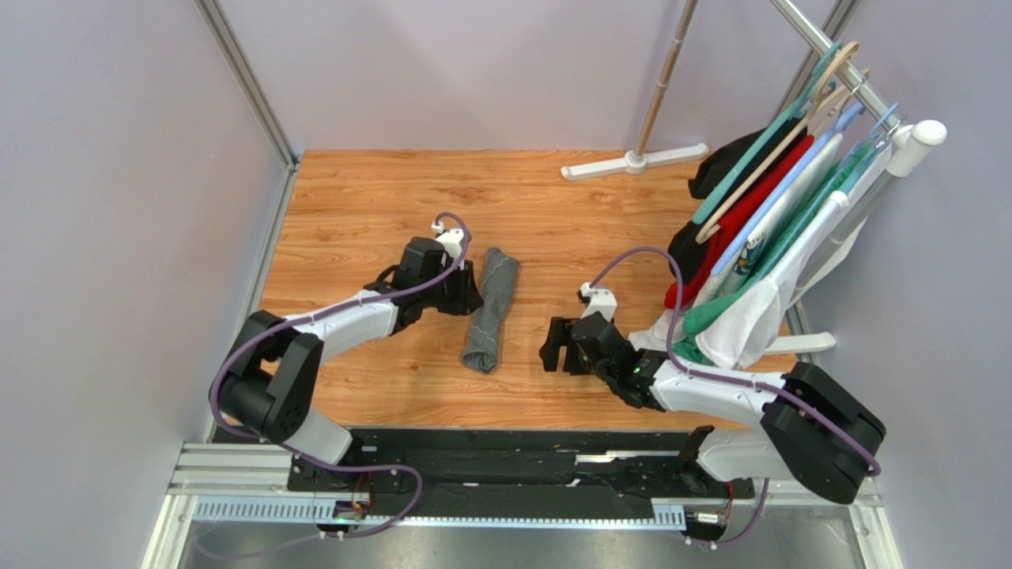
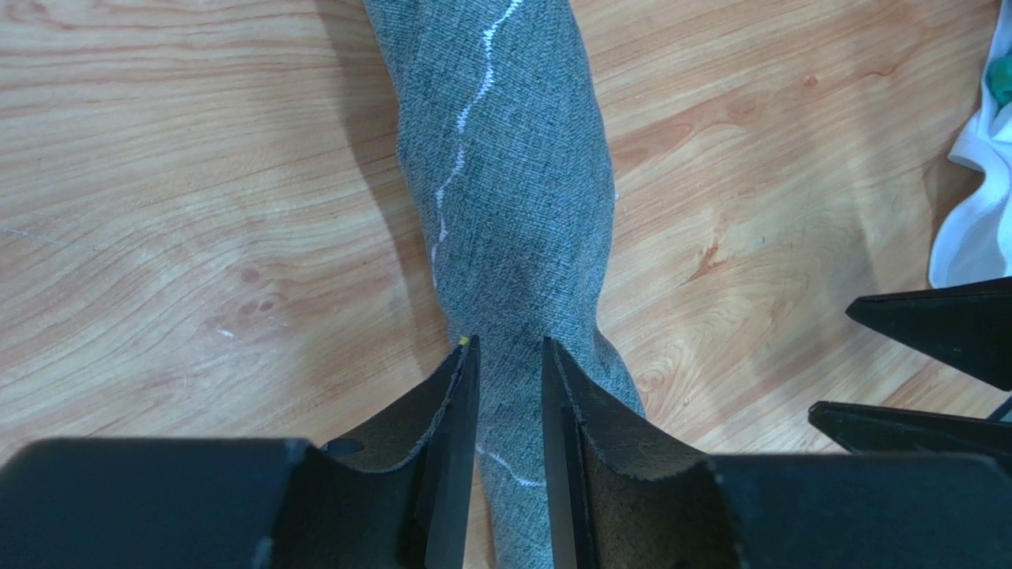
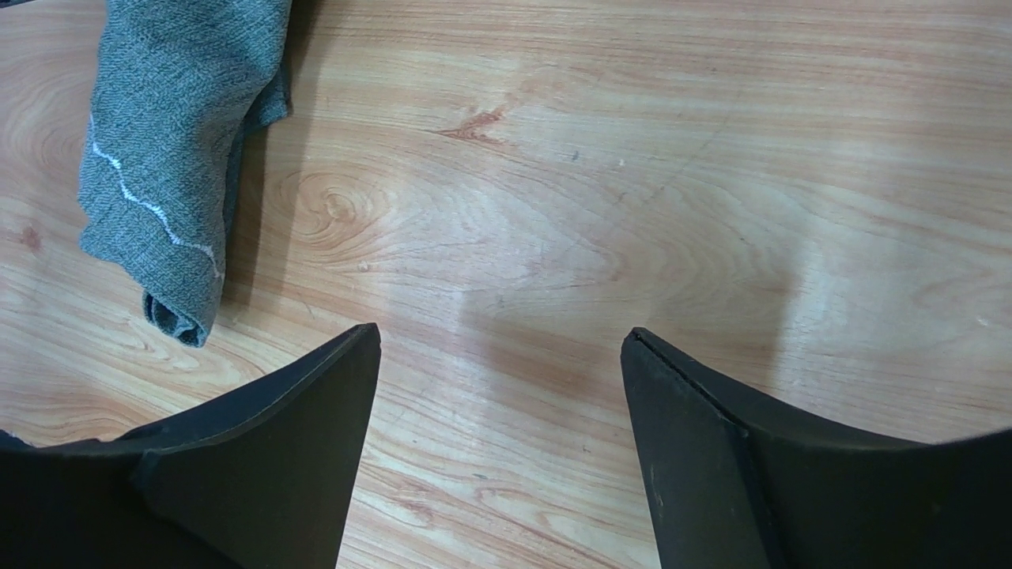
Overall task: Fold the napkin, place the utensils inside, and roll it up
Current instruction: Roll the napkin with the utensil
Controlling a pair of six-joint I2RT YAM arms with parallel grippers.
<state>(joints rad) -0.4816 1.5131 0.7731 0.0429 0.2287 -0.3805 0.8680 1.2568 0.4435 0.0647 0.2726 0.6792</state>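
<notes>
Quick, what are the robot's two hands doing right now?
Left gripper: nearly closed and still closing, at the rolled napkin.
Right gripper: open, holding nothing, above the table.

Bright, even light; soft shadow beside the napkin [image 2: 511, 178].

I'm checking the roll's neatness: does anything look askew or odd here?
The napkin, mid-table, is rolled unevenly and twisted: its pale stitched line wanders crookedly along it near the left gripper.
</notes>
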